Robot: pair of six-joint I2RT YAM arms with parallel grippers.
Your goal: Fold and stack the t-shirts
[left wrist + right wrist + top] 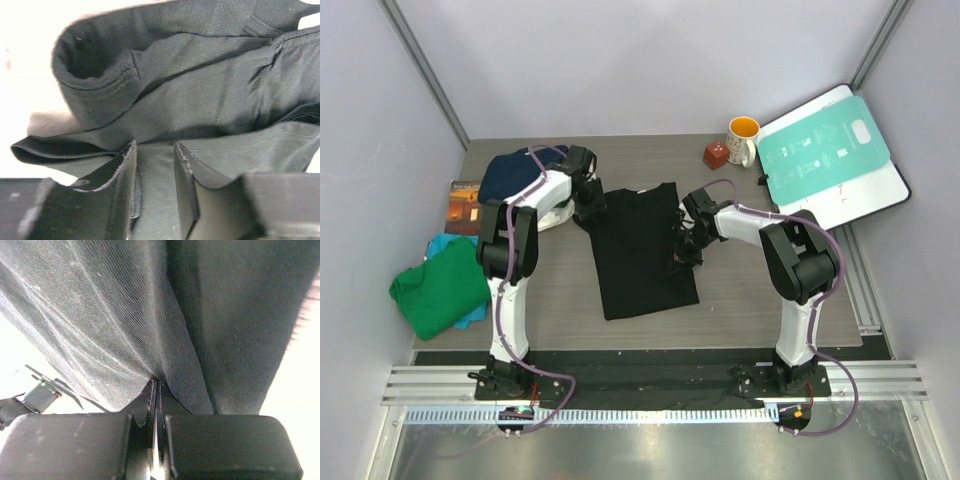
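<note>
A black t-shirt (pixel 642 255) lies spread in the middle of the table, its print not showing. My left gripper (pixel 590 207) is at the shirt's far left corner by the sleeve. In the left wrist view the jaws (pixel 155 150) stand narrowly apart with black cloth (pixel 200 100) between them, and the sleeve is raised. My right gripper (pixel 682 247) is at the shirt's right edge. In the right wrist view it (pixel 156 382) is pinched shut on a fold of the black cloth (pixel 235 315). A navy t-shirt (pixel 512 172) lies at the far left. A green t-shirt (pixel 438 288) lies on a teal one (pixel 444 243) at the left edge.
A small brown picture book (pixel 463 205) lies between the navy and green shirts. An orange-and-white mug (pixel 743 140) and a small red object (pixel 715 155) stand at the back. A teal-and-white flat board (pixel 832 160) leans at the back right.
</note>
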